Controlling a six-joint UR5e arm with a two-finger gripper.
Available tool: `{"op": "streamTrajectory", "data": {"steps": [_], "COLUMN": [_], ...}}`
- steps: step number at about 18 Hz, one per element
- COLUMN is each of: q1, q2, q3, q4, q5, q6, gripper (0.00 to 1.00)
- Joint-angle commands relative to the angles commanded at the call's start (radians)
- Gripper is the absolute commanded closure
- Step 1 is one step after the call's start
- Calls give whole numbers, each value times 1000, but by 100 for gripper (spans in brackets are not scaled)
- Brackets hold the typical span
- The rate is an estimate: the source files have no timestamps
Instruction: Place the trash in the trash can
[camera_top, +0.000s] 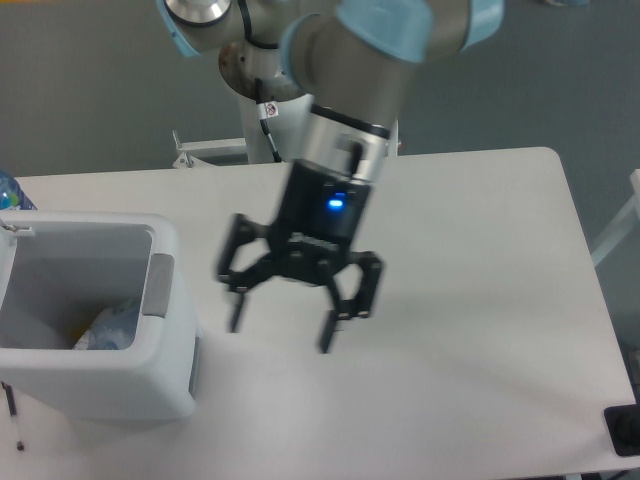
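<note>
White plastic forms the trash can (95, 385) at the lower left of the frame; inside it, low against its right wall, lies the clear trash (108, 325). At centre frame the gripper (282, 330) hangs over the white table (480, 300), fingers spread wide, holding nothing. A blue-capped bottle (10, 190) peeks in at the left edge.

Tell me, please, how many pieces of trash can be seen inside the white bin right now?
1: a clear plastic item lies at the bottom of the trash can, near its right wall. More may be hidden behind the front wall.
</note>
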Motion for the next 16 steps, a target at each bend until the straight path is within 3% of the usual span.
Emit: {"op": "streamTrajectory", "data": {"steps": [4, 9, 14, 16], "q1": [109, 123, 126, 125], "q2": [-23, -81, -152, -170], "q3": [-45, -14, 52, 95], "q4": [-2, -6, -122, -201], "q5": [57, 173, 279, 349], "q6": [134, 170, 342, 400], "gripper": [0, 0, 0, 0]}}
